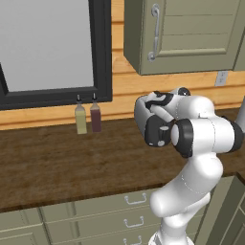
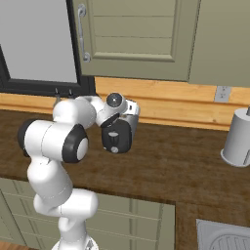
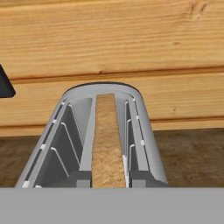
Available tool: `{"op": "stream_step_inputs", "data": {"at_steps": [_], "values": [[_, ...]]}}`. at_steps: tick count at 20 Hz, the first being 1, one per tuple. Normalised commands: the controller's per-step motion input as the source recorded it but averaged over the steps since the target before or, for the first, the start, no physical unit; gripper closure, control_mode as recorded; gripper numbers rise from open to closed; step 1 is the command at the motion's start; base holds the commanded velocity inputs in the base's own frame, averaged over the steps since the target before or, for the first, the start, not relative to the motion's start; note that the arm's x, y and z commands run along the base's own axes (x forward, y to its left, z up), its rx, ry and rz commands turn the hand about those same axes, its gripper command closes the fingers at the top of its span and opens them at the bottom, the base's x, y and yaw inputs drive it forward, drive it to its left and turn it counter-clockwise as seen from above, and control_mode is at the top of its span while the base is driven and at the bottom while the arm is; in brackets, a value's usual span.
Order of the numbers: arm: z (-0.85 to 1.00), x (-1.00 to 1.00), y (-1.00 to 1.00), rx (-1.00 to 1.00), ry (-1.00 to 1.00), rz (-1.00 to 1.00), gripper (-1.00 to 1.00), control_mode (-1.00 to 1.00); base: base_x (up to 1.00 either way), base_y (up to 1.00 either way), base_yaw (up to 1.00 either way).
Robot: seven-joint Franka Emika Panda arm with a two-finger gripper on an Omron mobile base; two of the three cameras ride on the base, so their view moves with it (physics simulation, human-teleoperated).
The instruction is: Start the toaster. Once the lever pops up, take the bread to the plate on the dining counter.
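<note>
Gripper [image 2: 117, 144] poised just over the toaster [image 3: 98, 135], fingers apart; probably pinching the bread [image 3: 105, 140], with the fingertips on either side of it at the bottom of the hand view. Seen from above in that view: grey toaster with two slots and wire guides, tan bread standing upright on edge in the middle, running from near to far. In both base views, the toaster's black end is in sight.

Nearest of all, pale green drawers [image 1: 129, 210] with metal handles under the front edge of a dark wood-grain countertop [image 1: 57, 162]. Near right in the right base view, corner of a grey sink [image 2: 224, 237] set into the counter. Further right on the counter, a grey paper towel roll on a holder.

At the far left of the counter, two small bottles, one yellowish [image 1: 81, 119] and one dark red [image 1: 95, 116], standing side by side against the wall. Behind everything, a light wooden plank wall [image 3: 109, 39] with a wall socket [image 2: 222, 93]. Above left, a black-framed window [image 1: 48, 48]; above right, green wall cabinets [image 2: 141, 34] with a curved metal handle.
</note>
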Motion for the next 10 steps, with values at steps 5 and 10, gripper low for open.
{"op": "stream_step_inputs", "data": {"at_steps": [5,10], "values": [[0.0,0.0,0.0,0.0,0.0,0.0,1.0,-1.0,0.0,0.0,0.0],[0.0,0.0,0.0,0.0,0.0,0.0,1.0,-1.0,0.0,0.0,0.0]]}}
